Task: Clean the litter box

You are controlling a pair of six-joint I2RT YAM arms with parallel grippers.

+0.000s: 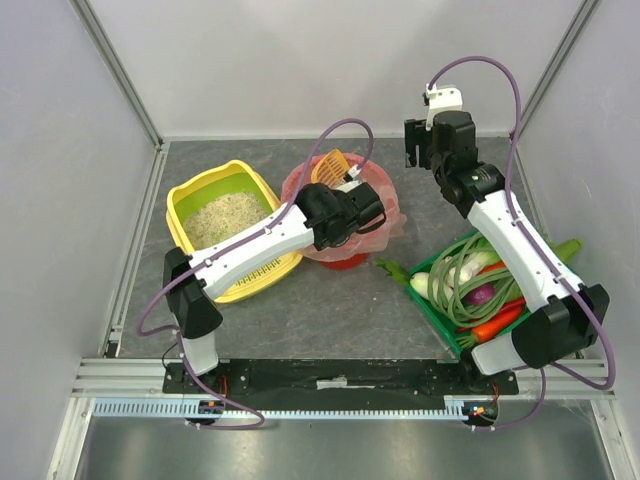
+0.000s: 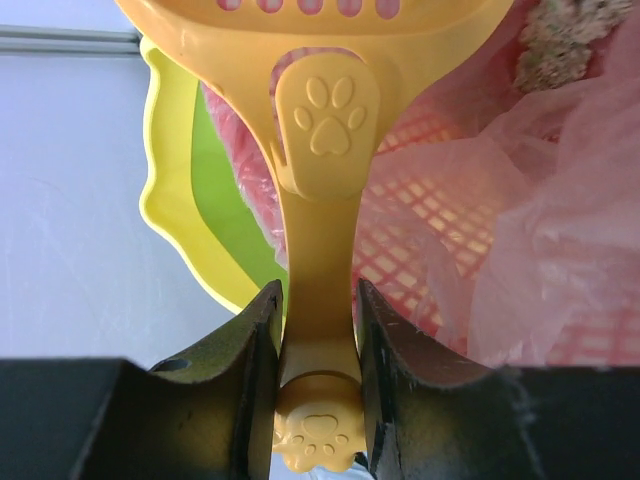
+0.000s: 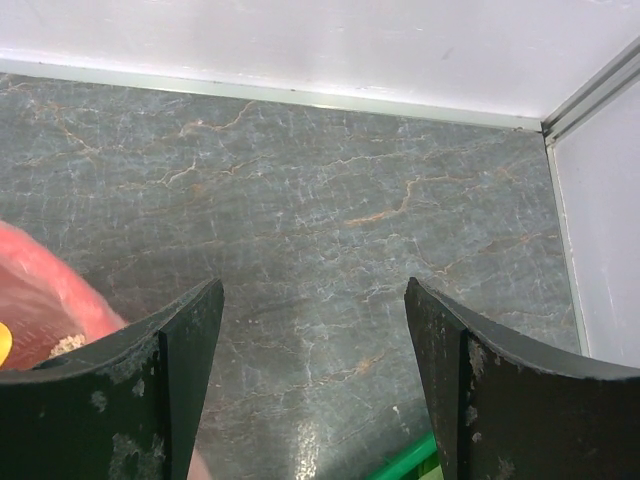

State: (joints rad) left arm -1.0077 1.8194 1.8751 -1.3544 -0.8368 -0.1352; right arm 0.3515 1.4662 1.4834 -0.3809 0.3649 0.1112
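**Emptying the scoop over the bin, with no spill**

My left claw [image 2: 318,292] is nearly closed, both fingers pinching the flat handle of the yellow scoop [image 2: 328,120] low down, just above its end knob. The slotted head is over the red bin [image 1: 345,262], above the pink bag [image 2: 540,220], where a pale clump of litter [image 2: 560,40] already lies. The litter box [image 1: 258,277] sits on the table [image 3: 330,200] at the back left, just beside the bin, with its beige litter spread across the floor of the tray.

I judge this to be the dumping step. To do it well, I would hold the head inside the mouth of the bag and tip it slowly, so whatever it carries slides off instead of flicking out. I'd keep the pinch firm, because the handle is smooth and narrow. The bag film is loose and close, so the head should lift straight up before I swing back to the tray.

My right claw [image 3: 312,330] is held nearly fully open with nothing in it, above bare table at the back right, well clear of the green tray [image 1: 440,325] of vegetables.

I can read no brand or lettering anywhere; the only marks are two embossed paw prints on the scoop handle
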